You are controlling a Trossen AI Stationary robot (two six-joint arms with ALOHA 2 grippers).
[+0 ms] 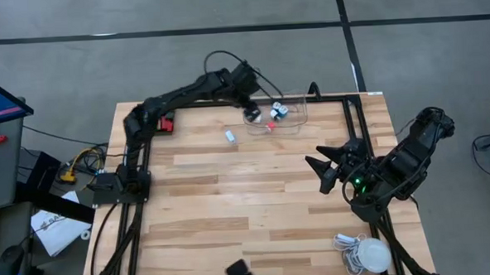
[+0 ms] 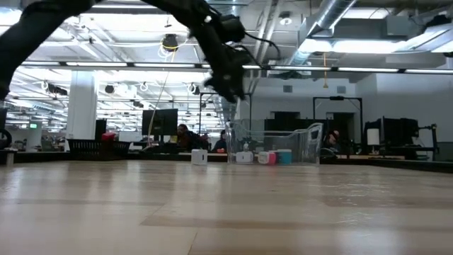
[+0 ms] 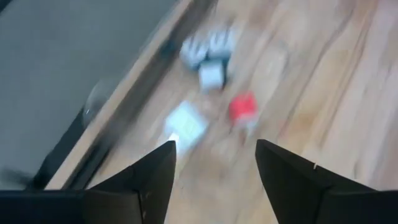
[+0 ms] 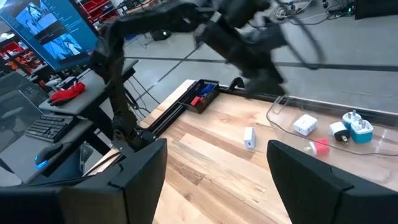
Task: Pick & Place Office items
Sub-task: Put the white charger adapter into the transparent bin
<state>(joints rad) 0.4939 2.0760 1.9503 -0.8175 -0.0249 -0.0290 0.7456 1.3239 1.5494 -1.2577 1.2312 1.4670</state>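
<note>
A clear plastic container (image 1: pixel 303 110) stands at the table's far edge. Inside lie office items: a white block (image 4: pixel 305 124), a black-and-white piece (image 4: pixel 339 130), a blue piece (image 4: pixel 360 129) and a red one (image 4: pixel 318 147). Another small white block (image 1: pixel 230 136) lies on the wood just left of the container. My left gripper (image 3: pixel 214 162) hangs open and empty above the container's left end (image 2: pixel 230 88), well clear of the items. My right gripper (image 1: pixel 319 173) waits open and empty over the table's right half.
A black tray (image 4: pixel 202 94) with a red piece (image 1: pixel 166 123) sits at the far left. A big white bulb with coiled cable (image 1: pixel 370 255) lies at the near right corner. Bare wood fills the middle of the table.
</note>
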